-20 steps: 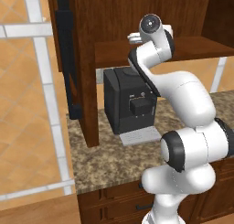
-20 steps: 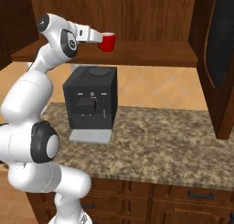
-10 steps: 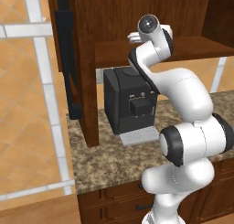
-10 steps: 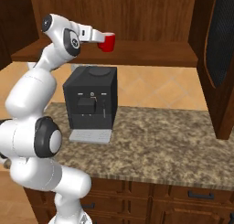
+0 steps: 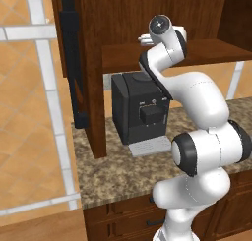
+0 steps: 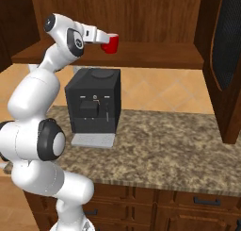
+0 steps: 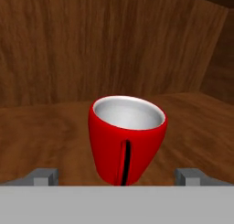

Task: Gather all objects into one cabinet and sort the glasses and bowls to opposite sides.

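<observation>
Glossy red cup [image 7: 127,141] with a pale grey inside, dark brown wood shelf [image 6: 155,60], black coffee machine [image 6: 93,106], speckled brown granite table [image 6: 164,145].

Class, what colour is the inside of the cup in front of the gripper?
Pale grey-white inside; the cup is red outside. The hand view shows it best.

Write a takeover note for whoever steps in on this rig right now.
Gripper: open, fingers either side of a red cup, not closed on it.
Cup: upright on the wooden shelf, above the coffee machine; its inside looks pale in the hand view.
Done: this cup stands on the shelf.
Left: the other cup and both bowls are out of sight, so gathering and sorting them to opposite sides cannot be confirmed.
</observation>
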Controlling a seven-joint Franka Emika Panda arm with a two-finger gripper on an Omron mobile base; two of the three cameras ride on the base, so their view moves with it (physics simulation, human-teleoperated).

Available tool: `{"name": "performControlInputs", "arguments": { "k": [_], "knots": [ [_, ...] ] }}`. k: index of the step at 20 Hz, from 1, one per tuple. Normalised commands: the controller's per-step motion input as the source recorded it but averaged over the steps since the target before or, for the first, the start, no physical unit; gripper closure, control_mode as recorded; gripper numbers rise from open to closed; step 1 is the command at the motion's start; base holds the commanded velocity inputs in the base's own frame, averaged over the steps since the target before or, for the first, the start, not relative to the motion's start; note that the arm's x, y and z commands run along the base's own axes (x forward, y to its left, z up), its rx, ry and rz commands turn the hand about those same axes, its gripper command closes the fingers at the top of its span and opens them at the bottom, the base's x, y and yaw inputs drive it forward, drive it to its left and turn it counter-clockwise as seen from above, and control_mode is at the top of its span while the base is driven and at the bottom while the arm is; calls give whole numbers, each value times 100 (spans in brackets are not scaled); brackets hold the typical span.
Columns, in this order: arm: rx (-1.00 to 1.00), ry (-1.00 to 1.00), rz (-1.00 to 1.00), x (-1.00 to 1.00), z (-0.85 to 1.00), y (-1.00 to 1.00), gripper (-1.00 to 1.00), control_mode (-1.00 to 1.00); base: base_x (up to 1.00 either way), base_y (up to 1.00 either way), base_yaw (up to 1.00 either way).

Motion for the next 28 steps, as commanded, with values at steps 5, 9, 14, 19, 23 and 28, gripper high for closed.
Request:
{"name": "performControlInputs", "arguments": {
  "k": [5, 9, 14, 19, 23, 28],
  "knots": [
    [0, 0, 0, 3, 0, 0, -100, -100, 0, 0, 0],
    [0, 0, 0, 9, 0, 0, 100, -100, 0, 0, 0],
    [0, 0, 0, 4, 0, 0, 100, -100, 0, 0, 0],
    [0, 0, 0, 7, 0, 0, 100, -100, 0, 0, 0],
    [0, 0, 0, 6, 0, 0, 100, -100, 0, 0, 0],
    [1, -2, 0, -22, 33, 0, 100, -100, 0, 0, 0]
  ]
}}
